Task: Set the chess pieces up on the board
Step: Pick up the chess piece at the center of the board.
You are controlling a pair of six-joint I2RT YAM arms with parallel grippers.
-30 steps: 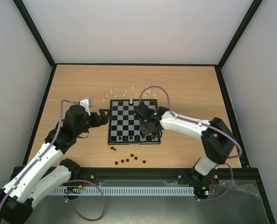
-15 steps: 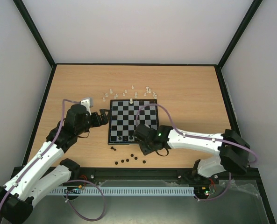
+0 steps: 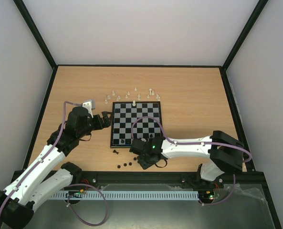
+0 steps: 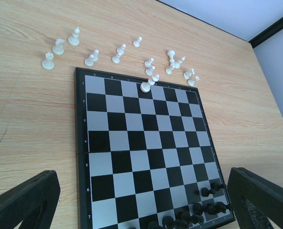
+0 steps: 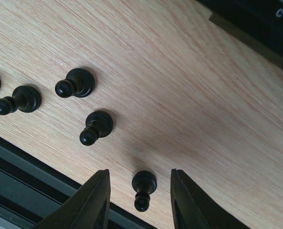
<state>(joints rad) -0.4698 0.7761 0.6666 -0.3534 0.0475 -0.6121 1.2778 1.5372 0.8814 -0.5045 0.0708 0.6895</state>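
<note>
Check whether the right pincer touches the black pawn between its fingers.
Apart. Right wrist view shows bare table on both sides of the black pawn, inside the right pincer.

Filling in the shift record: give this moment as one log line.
right gripper: open, astride loose black pawn | left gripper: open, by board edge | stage: pawn not yet gripped

pawns [image 3: 124,165] before board [image 3: 131,119], figurines [image 4: 118,53] behind

Table [image 5: 189,95]: matt wood-grain lam. Black pawns [image 5: 96,127]: glossy plastic. Board [image 4: 141,143]: smooth w/ slight sheen.
</note>
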